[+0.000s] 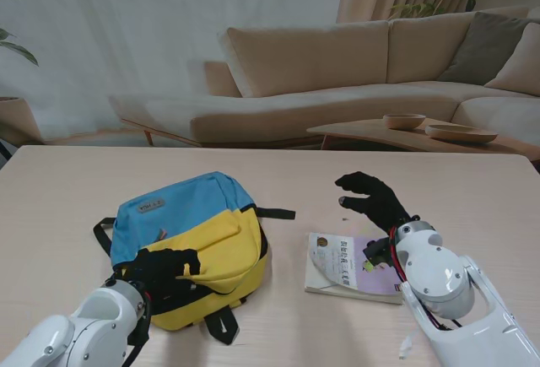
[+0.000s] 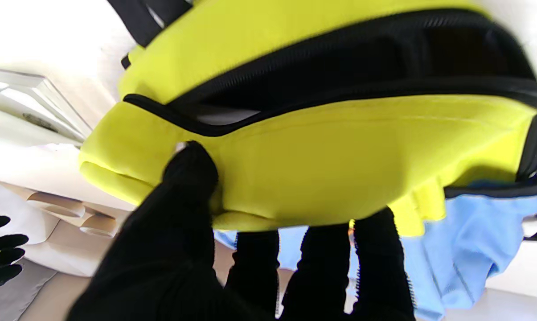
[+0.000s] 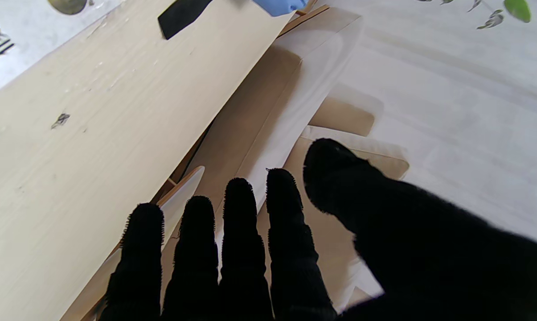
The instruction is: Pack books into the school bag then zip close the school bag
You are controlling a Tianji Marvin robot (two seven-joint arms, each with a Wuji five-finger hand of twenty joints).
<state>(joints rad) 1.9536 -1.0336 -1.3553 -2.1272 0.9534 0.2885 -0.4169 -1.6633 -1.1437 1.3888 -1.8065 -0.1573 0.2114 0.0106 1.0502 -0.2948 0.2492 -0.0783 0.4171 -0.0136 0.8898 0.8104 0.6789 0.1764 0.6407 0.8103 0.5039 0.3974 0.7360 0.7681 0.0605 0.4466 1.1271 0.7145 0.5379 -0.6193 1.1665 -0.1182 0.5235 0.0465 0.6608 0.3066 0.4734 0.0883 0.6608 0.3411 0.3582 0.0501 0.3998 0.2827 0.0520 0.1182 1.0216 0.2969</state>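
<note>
from the stand camera, the school bag point(image 1: 198, 236) lies flat on the left half of the desk point(image 1: 76, 190), its long axis running from near me on the right to farther on the left; the blue part is farther, the yellow part with the zip mouth nearer to me. the left hand point(image 1: 160, 267) is letting go of the yellow flap at the near edge. a book point(image 1: 342, 267) lies flat just right of the bag, apart from it, long side across. the right hand point(image 1: 371, 198) hovers past the book, fingers spread, gripping nothing.

left wrist view: thumb and fingers point(image 2: 188, 178) are apart around the yellow flap; the black zip opening gapes.

right wrist view: fingers point(image 3: 239, 214) apart in front of the sofa and side table.
</note>
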